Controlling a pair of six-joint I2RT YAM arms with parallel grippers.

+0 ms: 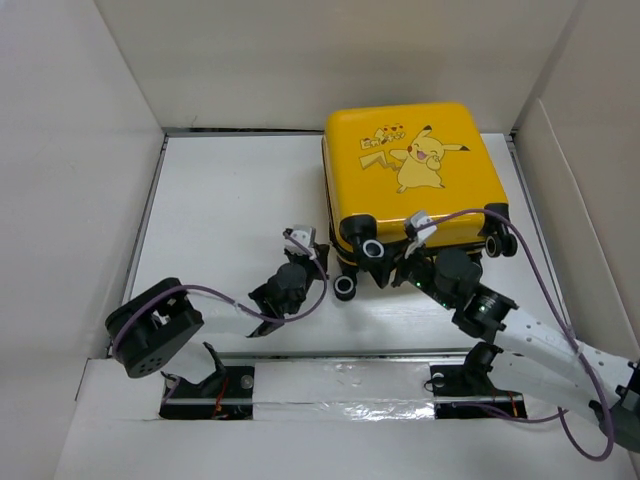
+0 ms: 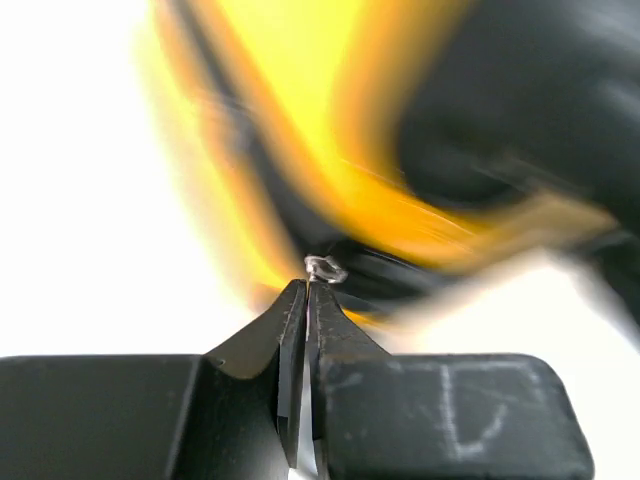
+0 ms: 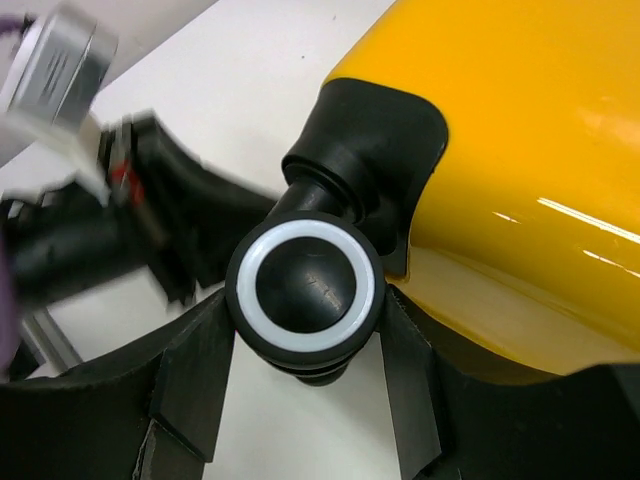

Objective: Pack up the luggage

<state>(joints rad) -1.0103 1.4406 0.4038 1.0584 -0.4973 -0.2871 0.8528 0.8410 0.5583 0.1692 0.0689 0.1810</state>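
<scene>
The luggage lies far right on the tabletop. The left claw meets its near-left corner; the right claw clasps a near-edge wheel.

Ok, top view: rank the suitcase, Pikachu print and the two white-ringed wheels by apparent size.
1. Suitcase.
2. Pikachu print.
3. Near wheel and far wheel look alike: tied.

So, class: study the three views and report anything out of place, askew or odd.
The luggage lies shut and slightly askew on the table. Oddly, the jaws of the right gripper clamp a wheel, not the shell, while the left gripper is shut on a small metal ring at the luggage's edge. No damage shows.
</scene>
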